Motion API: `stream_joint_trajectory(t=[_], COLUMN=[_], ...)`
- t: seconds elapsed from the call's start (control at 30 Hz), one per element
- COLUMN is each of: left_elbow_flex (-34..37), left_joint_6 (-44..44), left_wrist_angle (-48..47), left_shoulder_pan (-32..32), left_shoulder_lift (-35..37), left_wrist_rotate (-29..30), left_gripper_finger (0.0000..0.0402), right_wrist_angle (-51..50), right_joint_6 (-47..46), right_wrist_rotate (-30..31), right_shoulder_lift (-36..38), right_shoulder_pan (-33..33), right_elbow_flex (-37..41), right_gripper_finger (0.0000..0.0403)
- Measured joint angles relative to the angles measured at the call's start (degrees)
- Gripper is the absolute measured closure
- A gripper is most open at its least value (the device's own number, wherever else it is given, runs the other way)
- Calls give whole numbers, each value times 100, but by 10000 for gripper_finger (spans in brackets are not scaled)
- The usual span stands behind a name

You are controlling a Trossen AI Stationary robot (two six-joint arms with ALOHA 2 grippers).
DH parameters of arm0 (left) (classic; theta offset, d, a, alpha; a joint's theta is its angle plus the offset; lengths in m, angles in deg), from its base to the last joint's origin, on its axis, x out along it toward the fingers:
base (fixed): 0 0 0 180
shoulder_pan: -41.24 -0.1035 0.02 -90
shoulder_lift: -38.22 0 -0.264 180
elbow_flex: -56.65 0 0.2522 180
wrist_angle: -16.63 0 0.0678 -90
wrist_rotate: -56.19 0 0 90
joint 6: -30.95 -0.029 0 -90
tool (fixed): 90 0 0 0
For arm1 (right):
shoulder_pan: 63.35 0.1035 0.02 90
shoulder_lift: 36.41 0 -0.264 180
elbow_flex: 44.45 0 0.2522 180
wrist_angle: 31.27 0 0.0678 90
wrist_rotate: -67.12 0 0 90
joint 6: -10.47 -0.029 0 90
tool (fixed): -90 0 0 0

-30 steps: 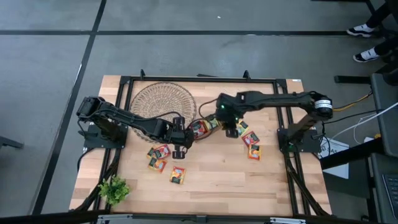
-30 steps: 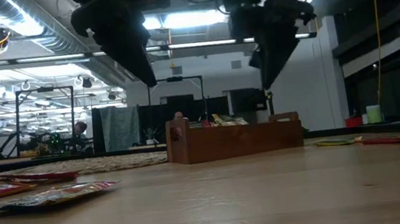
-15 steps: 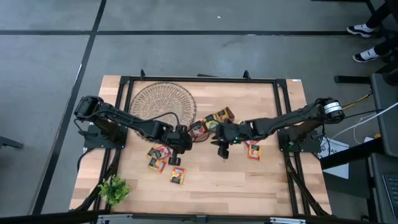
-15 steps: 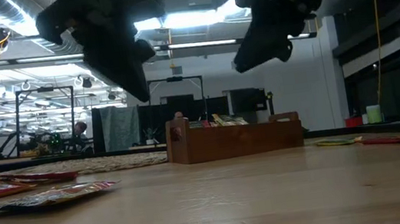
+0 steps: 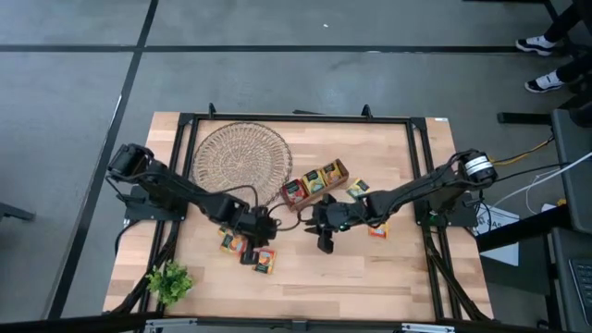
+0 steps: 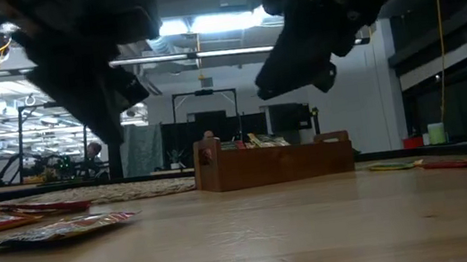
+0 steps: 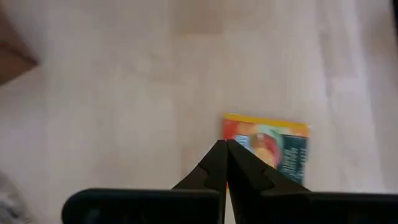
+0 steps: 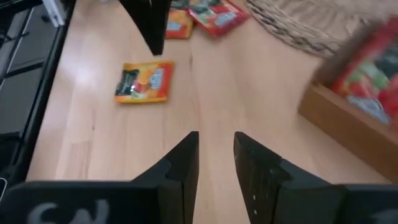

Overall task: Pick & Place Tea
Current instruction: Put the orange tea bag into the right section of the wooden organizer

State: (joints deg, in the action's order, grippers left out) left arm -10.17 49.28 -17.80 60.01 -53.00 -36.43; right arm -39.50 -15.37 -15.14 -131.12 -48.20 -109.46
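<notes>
Left gripper (image 5: 248, 258), fingers pressed together and empty, hangs over the loose tea sachets (image 5: 265, 261) on the table (image 5: 407, 277), its tips above an orange one. Right gripper (image 5: 324, 246) hovers with fingers spread and empty near the wooden tray (image 5: 315, 181), where more sachets sit.

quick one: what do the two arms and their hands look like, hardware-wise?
Both arms are dark, slim and jointed, with thin black cables along the links. The right arm carries a silver, round joint near its base. The left hand has black fingers tapering to narrow points; the right hand has black, flatter, blocky fingers above a body with pale lettering.
</notes>
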Motion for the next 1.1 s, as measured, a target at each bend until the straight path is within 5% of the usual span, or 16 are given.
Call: stream_joint_trajectory(t=[0.5,0.77,1.1], left_elbow_flex=[39,7,18], left_joint_6=[-552,-517,-179], left_wrist_angle=[-152,-87,560], left_shoulder_pan=[215,125,-155], left_shoulder_lift=[-666,-1089,-1128], left_wrist_rotate=[-557,-646,12], left_gripper_finger=[399,397,398], right_wrist_angle=[-16,259,329], right_joint_6=[549,601,547], right_wrist_rotate=[-293,-1360,-1341], right_shoulder_lift=[-652,-654,-667], right_shoulder_pan=[157,163,124], right_elbow_flex=[-664,-664,-664], right_gripper_finger=[301,301,301])
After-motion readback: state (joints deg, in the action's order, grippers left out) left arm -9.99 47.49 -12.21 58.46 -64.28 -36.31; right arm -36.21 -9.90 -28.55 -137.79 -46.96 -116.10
